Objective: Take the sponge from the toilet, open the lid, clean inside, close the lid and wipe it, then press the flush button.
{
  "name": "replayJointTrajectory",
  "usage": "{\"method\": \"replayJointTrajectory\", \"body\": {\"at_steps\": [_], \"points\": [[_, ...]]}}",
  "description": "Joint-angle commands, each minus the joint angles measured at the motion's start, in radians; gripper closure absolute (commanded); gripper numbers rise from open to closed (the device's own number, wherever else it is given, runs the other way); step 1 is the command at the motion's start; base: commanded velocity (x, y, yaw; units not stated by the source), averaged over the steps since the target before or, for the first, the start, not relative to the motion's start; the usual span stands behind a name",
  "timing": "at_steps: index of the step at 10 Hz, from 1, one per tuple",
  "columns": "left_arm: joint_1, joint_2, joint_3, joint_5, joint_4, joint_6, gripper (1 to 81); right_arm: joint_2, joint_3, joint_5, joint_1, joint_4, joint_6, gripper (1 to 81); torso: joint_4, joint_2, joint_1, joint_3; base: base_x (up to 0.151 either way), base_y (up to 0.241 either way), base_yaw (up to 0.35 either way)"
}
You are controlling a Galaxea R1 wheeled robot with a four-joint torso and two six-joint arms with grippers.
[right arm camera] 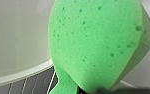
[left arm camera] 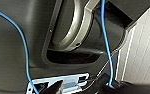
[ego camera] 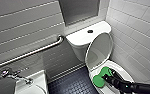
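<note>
Over the near rim of the toilet, the bright green sponge is clamped in the right gripper, whose black arm reaches across the bowl. Up close, the sponge's pitted face hangs before white ceramic. Behind it the lid stands raised, leaning toward the tank, which has a dark flush button on top. A steel grab bar crosses the tiled wall above a white sink. Whether the left gripper is open or closed, I cannot tell

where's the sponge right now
In the head view, lower right: the sponge is held by the right gripper over the toilet bowl, below the raised lid.
</note>
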Motion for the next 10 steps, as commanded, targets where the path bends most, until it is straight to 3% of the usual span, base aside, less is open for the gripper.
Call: {"method": "replayJointTrajectory", "body": {"at_steps": [1, 3, 5, 9, 10], "points": [[0.036, -0.018, 0.010, 0.020, 0.002, 0.004, 1.0, 0.036, -0.132, -0.292, 0.185, 0.066, -0.007, 81.1, 0.000, 0.000, 0.000, 0.000, 0.000, 0.000, 0.000], [0.036, -0.018, 0.010, 0.020, 0.002, 0.004, 1.0, 0.054, -0.227, -0.447, 0.192, 0.068, 0.005, 81.1, 0.000, 0.000, 0.000, 0.000, 0.000, 0.000, 0.000], [0.036, -0.016, 0.010, 0.020, 0.002, 0.004, 1.0, 0.098, -0.340, -0.609, 0.179, 0.062, 0.051, 81.1, 0.000, 0.000, 0.000, 0.000, 0.000, 0.000, 0.000], [0.036, -0.010, -0.003, 0.020, 0.003, 0.004, 1.0, 0.112, -0.356, -0.731, 0.110, 0.060, 0.045, 81.1, 0.000, 0.000, 0.000, 0.000, 0.000, 0.000, 0.000], [0.036, -0.012, -0.003, 0.020, 0.003, 0.004, 1.0, 0.099, -0.321, -0.719, 0.074, 0.060, 0.048, 81.1, 0.000, 0.000, 0.000, 0.000, 0.000, 0.000, 0.000]]}}
